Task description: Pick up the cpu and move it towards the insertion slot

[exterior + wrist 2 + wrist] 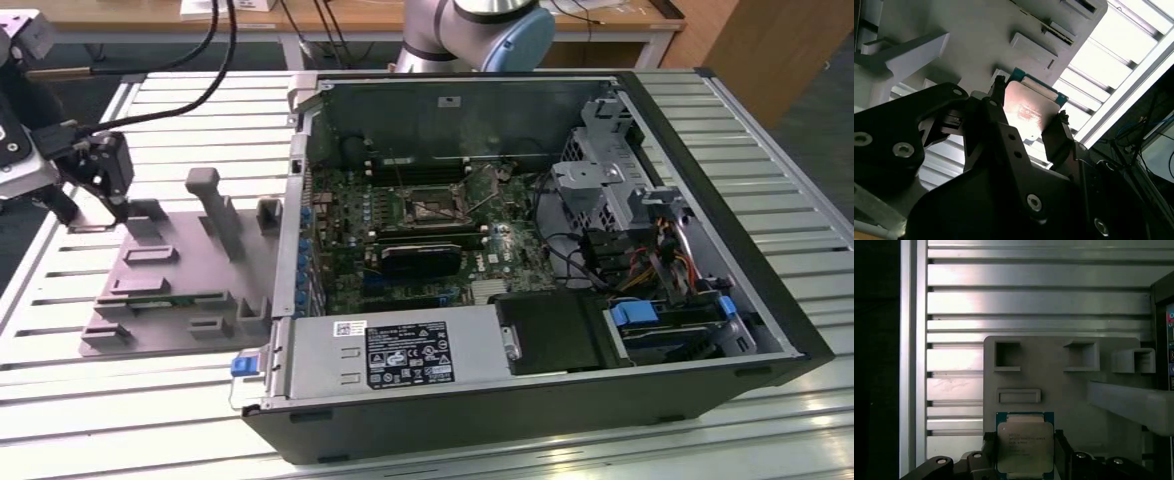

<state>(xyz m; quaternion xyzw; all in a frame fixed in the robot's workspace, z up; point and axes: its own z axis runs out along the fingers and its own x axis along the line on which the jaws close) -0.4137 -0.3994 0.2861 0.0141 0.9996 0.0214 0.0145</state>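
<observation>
Cpu (1025,446) clamped in the claw (1029,106) at the grey tray (171,322); insertion slot (430,208) inside the computer case (534,425).

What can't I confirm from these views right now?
The cpu underside: hidden in both wrist views.
One cpu edge: cut off by the first wrist view's border and the gripper.
The insertion slot contacts: too small in the exterior view.
</observation>
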